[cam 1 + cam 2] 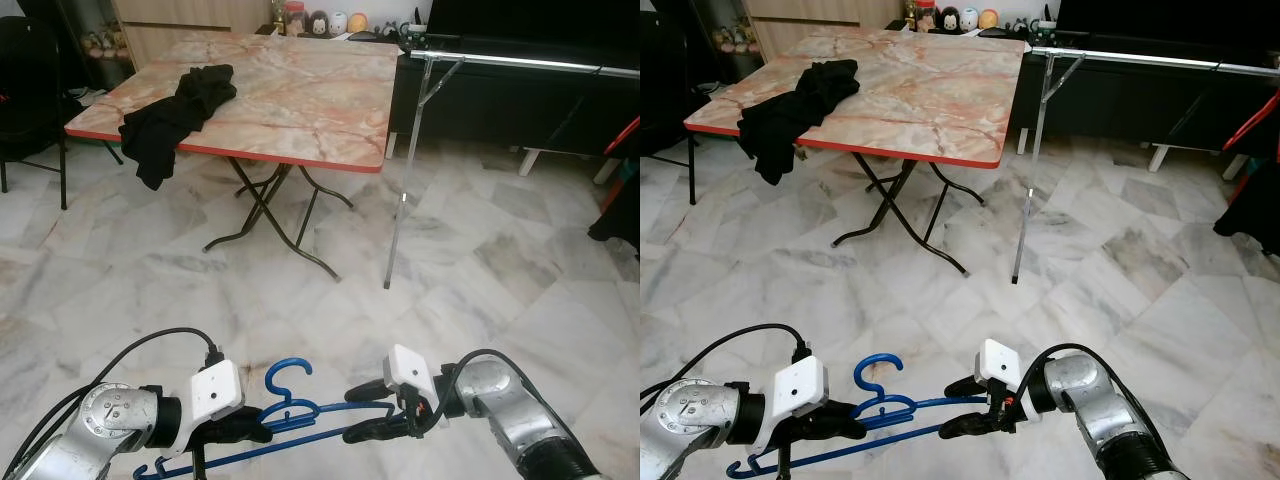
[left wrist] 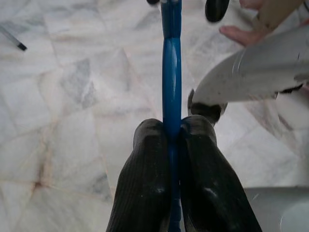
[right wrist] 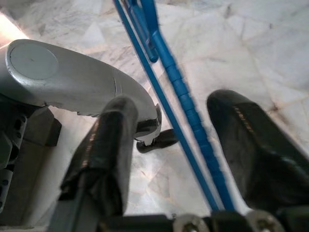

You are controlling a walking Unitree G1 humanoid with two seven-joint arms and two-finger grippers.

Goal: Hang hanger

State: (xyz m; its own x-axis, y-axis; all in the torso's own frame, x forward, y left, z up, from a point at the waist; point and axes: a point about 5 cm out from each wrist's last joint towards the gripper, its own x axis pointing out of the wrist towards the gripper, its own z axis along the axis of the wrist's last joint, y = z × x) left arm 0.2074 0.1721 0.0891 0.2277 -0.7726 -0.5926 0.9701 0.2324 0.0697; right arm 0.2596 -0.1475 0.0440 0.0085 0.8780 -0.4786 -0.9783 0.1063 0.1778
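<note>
While low at six o'clock above the marble floor, blue hanger pinched flat in left hand; right hand released, fingers astride the bar. Light, stiff, slick plastic: best gripped mid-bar, hook free for silver rail at one o'clock.

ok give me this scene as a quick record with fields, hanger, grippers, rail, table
hanger: blue hanger, held low over the marble floor
left gripper: left gripper shut on the hanger bar
right gripper: right gripper open, fingers either side of the hanger bar
rail: silver rail ahead on the right, black garment hanging at its right end
table: folding table ahead, black cloth draped over its near edge
</note>
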